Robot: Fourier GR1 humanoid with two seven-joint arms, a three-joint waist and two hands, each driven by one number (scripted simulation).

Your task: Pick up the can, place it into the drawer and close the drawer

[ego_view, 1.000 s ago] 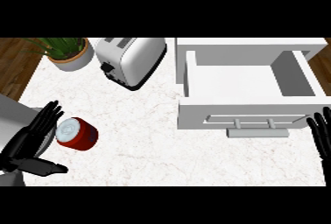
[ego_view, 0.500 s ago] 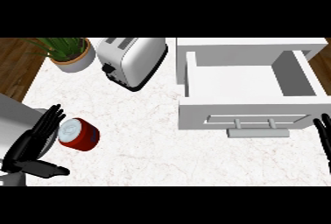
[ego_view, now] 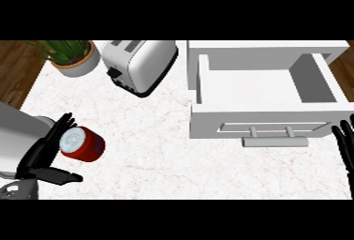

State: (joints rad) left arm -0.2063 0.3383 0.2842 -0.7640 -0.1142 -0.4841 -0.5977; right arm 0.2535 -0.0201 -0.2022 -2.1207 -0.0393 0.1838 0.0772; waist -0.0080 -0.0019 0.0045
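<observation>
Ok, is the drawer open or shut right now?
Open: the drawer is pulled out, its bare inside showing; the red can is on the counter.

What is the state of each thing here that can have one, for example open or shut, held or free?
drawer: pulled open, nothing inside.
left hand: open, fingers straight, beside the can.
can: on the counter, outside the drawer, not gripped.
right hand: open, resting at the view's right edge, fingers up.

Red can [ego_view: 84, 146], white drawer [ego_view: 266, 89]
</observation>
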